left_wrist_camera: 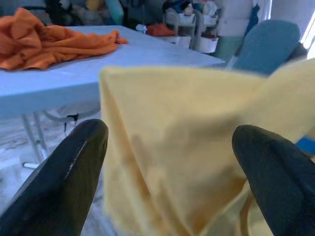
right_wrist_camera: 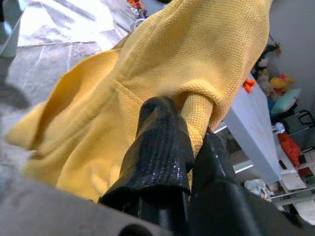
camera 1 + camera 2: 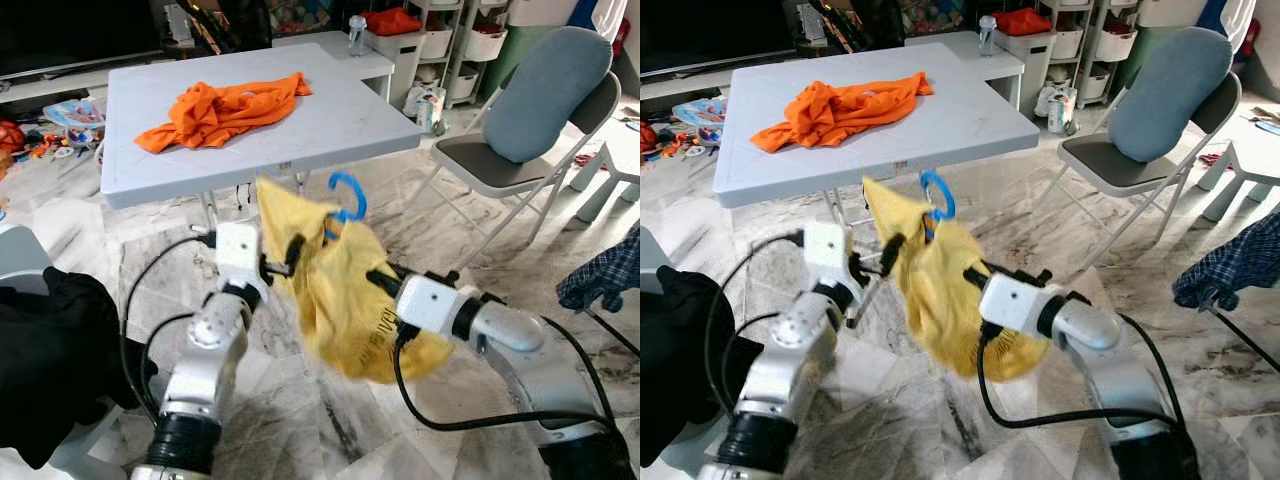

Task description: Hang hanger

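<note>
Hanger [image 3: 347, 196], blue and hooked, is seen in the left eye view above a yellow shirt [image 3: 345, 300] held by the right gripper before the white table [image 3: 350, 110]. In the left wrist view the left gripper [image 1: 167, 162] is spread wide around soft, light cloth. In the right wrist view the right gripper [image 2: 184, 152] is clamped on a fold; the stiff hook is judged the better hold

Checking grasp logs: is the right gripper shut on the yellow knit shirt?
Shut. The right gripper has its black fingers pinched together on a fold of the yellow knit shirt.

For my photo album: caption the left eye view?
The right gripper holds a yellow knit shirt on a blue plastic hanger.
</note>
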Motion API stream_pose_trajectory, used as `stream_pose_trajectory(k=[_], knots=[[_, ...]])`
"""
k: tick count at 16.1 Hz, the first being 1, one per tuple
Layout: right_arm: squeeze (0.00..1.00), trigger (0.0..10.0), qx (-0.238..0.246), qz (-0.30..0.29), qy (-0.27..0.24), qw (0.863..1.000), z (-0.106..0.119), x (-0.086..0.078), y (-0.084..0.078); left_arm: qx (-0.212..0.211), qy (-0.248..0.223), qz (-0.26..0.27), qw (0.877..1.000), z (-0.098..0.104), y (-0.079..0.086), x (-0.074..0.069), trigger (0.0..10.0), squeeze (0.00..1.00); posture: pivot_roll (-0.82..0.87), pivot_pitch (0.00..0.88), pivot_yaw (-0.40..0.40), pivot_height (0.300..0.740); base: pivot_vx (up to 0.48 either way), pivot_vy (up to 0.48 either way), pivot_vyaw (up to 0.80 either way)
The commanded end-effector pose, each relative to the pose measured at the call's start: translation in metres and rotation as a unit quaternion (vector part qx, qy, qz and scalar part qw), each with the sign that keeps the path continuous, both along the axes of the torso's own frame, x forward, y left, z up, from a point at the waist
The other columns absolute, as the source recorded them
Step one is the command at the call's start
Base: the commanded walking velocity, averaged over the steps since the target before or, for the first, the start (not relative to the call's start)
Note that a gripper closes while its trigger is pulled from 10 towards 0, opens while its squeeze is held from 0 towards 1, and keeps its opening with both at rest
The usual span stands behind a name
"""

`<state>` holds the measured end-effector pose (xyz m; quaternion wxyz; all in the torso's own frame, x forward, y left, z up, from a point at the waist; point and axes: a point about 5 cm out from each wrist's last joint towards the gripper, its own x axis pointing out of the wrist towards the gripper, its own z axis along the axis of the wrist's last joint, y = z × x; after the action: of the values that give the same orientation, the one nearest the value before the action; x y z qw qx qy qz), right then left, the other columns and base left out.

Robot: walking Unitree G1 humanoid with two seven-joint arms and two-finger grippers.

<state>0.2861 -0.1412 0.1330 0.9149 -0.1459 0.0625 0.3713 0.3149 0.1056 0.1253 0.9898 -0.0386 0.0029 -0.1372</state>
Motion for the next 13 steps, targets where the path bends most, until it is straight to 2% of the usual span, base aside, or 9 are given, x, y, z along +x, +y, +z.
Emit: stream_pose_trajectory(k=[1, 4, 5, 6, 8, 9, 10, 13], knots=[[0.00, 10.0, -0.001, 0.007, -0.024, 1.000, 0.006, 0.002, 0.003, -0.008, -0.009, -0.016, 1.000, 0.006, -0.006, 0.000, 10.0, 0.00, -0.16, 0.000, 0.002, 0.740, 0.000, 0.000, 0.00], [0.00, 10.0, 0.001, 0.017, -0.021, 1.000, 0.004, 0.001, 0.007, -0.013, 0.000, -0.043, 0.999, 0.003, -0.016, -0.003, 10.0, 0.00, -0.16, 0.000, 0.003, 0.740, 0.000, 0.000, 0.00], [0.00, 10.0, 0.002, 0.015, -0.022, 1.000, 0.004, 0.002, 0.007, -0.020, 0.007, -0.052, 0.998, 0.002, -0.018, -0.004, 10.0, 0.89, -0.16, 0.000, 0.004, 0.740, 0.000, 0.000, 0.00], [0.00, 10.0, 0.004, 0.013, -0.023, 1.000, 0.005, 0.004, 0.008, -0.025, 0.010, -0.062, 0.998, 0.001, -0.021, -0.006, 10.0, 1.00, -0.16, 0.000, 0.002, 0.740, 0.000, 0.000, 0.00], [0.00, 10.0, 0.011, 0.013, -0.025, 1.000, 0.005, 0.007, 0.011, -0.014, 0.017, -0.063, 0.998, -0.004, -0.023, -0.007, 10.0, 1.00, -0.15, 0.000, -0.001, 0.740, 0.000, 0.000, 0.00], [0.00, 10.0, 0.017, 0.033, -0.021, 0.999, 0.007, 0.003, 0.016, -0.007, 0.018, -0.058, 0.998, -0.006, -0.022, -0.005, 10.0, 0.82, -0.15, 0.000, -0.001, 0.740, 0.000, 0.000, 0.00], [0.00, 10.0, 0.018, 0.042, -0.019, 0.999, 0.008, 0.001, 0.017, -0.005, 0.018, -0.055, 0.998, -0.007, -0.020, -0.004, 10.0, 0.00, -0.15, 0.000, -0.001, 0.740, 0.000, 0.000, 0.00], [0.00, 10.0, 0.025, 0.076, -0.007, 0.997, 0.016, -0.006, 0.014, 0.011, 0.032, -0.038, 0.999, -0.013, -0.011, 0.002, 10.0, 0.00, -0.16, 0.000, 0.005, 0.740, 0.000, 0.000, 0.00]])
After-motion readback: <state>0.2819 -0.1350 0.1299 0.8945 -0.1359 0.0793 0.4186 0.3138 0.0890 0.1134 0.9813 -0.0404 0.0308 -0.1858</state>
